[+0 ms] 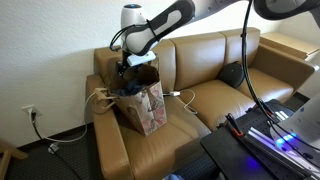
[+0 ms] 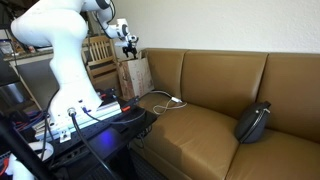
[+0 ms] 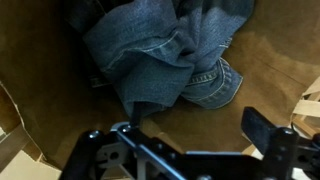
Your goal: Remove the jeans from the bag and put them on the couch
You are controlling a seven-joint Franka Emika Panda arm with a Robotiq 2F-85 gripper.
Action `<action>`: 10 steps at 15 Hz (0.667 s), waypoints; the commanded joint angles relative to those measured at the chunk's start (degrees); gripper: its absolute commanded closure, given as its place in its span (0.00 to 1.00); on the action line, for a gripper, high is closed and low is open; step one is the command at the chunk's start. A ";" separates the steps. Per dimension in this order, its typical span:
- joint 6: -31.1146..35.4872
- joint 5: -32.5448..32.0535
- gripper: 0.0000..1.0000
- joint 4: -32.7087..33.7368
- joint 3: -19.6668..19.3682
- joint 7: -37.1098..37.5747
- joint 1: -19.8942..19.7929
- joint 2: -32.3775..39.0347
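In the wrist view the jeans (image 3: 160,50) lie crumpled as dark blue denim inside the bag (image 3: 275,60), whose brown paper walls surround them. My gripper (image 3: 199,122) hangs open just above them. One finger (image 3: 138,113) is at the denim's edge and the other finger (image 3: 260,131) is over bare paper. In both exterior views the bag (image 1: 145,108) (image 2: 135,76) stands upright on the end seat of the couch (image 1: 215,95) (image 2: 205,110). The gripper (image 1: 135,68) (image 2: 130,47) is poised over the bag's mouth.
A small black zippered case (image 1: 232,72) (image 2: 253,122) rests on the far seat of the couch. A white cable (image 1: 180,97) (image 2: 170,100) lies on the seat beside the bag. Dark equipment with lit electronics (image 1: 265,135) (image 2: 70,125) stands in front of the couch.
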 commanded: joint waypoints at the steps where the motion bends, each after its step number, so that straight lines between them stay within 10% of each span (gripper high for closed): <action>1: -4.89 0.15 0.00 4.29 -1.06 3.79 0.72 3.00; 10: -5.39 -0.45 0.00 7.68 -1.41 4.48 0.99 7.20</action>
